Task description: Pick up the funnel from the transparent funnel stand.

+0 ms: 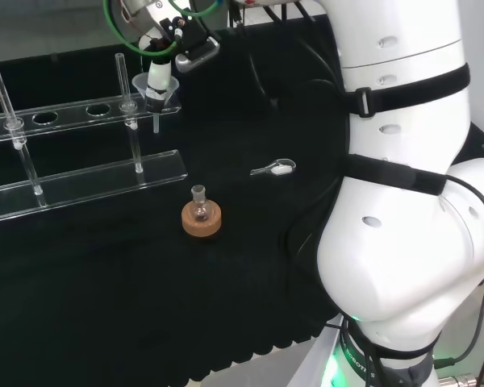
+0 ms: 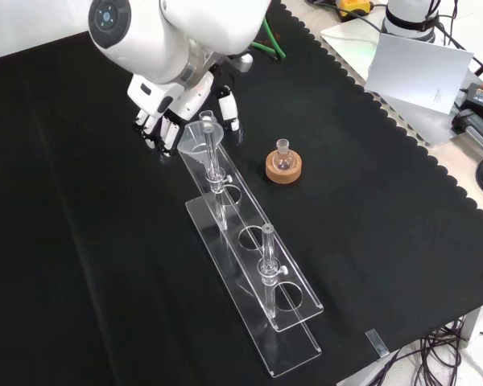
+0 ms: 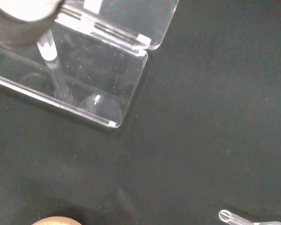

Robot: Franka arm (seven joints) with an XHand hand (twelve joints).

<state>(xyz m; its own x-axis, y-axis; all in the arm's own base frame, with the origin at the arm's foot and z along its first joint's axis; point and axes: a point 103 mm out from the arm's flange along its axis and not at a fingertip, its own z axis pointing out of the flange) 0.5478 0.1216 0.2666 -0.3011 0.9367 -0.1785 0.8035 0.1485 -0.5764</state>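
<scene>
1. The funnel (image 1: 156, 90) sits in the end hole of the clear stand (image 2: 253, 265), right at the hand (image 1: 160, 76). It looks light, thin-walled, smooth and breakable, likely to slip.
2. The cone's rim seems the best place to grip, lifting straight up so the stem clears the hole.
3. The hand hangs above the stand's end, fingers (image 2: 157, 125) pointing down on one side of the cone and thumb (image 2: 229, 110) on the other, bracketing it.
4. They do not yet pinch the funnel.
5. A small flask on a cork ring (image 1: 202, 219) stands well apart.
</scene>
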